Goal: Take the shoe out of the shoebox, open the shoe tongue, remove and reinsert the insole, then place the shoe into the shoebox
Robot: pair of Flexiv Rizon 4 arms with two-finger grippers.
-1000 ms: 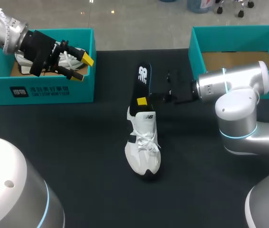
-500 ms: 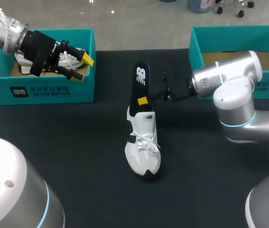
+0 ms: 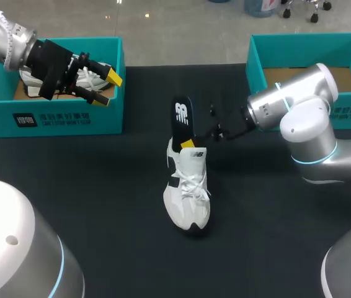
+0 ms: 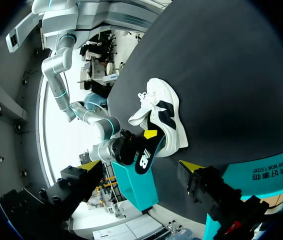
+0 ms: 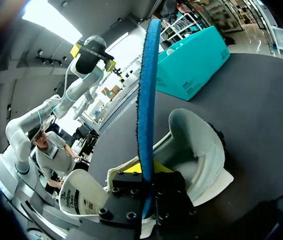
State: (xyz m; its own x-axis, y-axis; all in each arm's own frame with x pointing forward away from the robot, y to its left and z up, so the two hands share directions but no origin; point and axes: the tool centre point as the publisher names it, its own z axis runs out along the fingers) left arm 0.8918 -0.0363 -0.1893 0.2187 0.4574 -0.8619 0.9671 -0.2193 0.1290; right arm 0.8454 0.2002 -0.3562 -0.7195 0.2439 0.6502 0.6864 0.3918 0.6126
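- White shoe [image 3: 188, 189] mid-table, toe toward 6 o'clock.
- Right claw [image 3: 188, 142] clamped on insole [image 3: 180, 115] at its heel.
- Left claw [image 3: 104, 88] spread wide over 10 o'clock shoebox [image 3: 64, 115], second shoe [image 3: 90, 78] inside.
- 2 o'clock shoebox [image 3: 312, 42]: brown floor.

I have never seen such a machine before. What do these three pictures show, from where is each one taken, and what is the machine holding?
This is a robot with two arms working at a black table. One picture looks down from a fixed camera above and behind the robot. The two round pictures come from small cameras on its wrists, one on each arm.

Two teal boxes stand on the table. The left shoebox has a second shoe inside, and the right shoebox shows only its cardboard floor. Between them lies a white shoe.

The right end effector, two fingers with yellow tips, is closed on a dark insole. The insole's lower end is at the shoe's opening. The left end effector is open and empty above the left shoebox.
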